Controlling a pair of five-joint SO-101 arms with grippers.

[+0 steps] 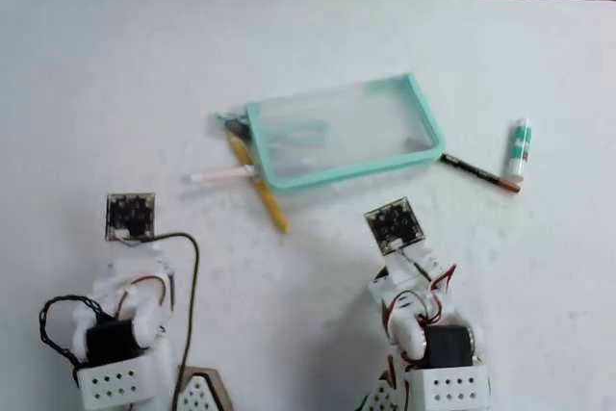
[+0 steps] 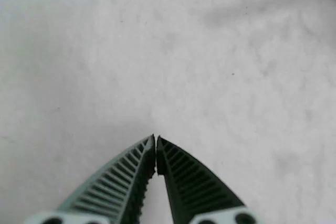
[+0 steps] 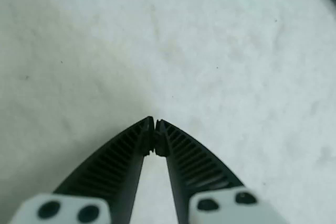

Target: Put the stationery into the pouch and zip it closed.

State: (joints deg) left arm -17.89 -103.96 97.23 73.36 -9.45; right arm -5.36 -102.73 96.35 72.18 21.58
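Left gripper [image 2: 156,139] and right gripper [image 3: 154,123] rest closed, empty, nearside; the soft, floppy pouch [image 1: 342,132] lies mid-table, the light, stiff yellow pencil [image 1: 258,183] at its left end, likely best pinched mid-shaft.

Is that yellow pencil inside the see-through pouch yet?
Out: the yellow pencil lies on the table alongside the pouch's end, outside its teal rim.

The high camera is looking down over the whole worktop [image 1: 87,74]; both wrist cameras are facing it closely past the left pincer [image 2: 156,140] and right pincer [image 3: 154,123].
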